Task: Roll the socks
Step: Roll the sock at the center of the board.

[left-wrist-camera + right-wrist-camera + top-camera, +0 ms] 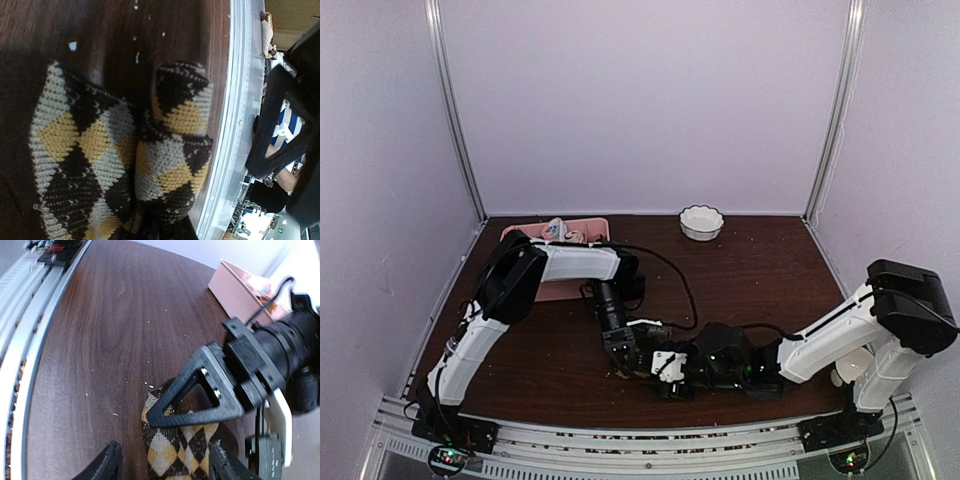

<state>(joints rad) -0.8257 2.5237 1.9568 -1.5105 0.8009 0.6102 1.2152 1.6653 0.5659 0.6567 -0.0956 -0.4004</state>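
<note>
Though the arms nearly hide it from above, I find the dark brown argyle knit sock on the dark wooden table by the front rail. The left gripper is clamped on it and the right gripper is spread astride it. Lilac walls surround.

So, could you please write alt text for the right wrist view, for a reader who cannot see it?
The left gripper is closed on one end of a brown and tan argyle sock lying on a dark wooden table. The right gripper stands open, one finger on each side of the sock; a pink tray sits behind.
</note>
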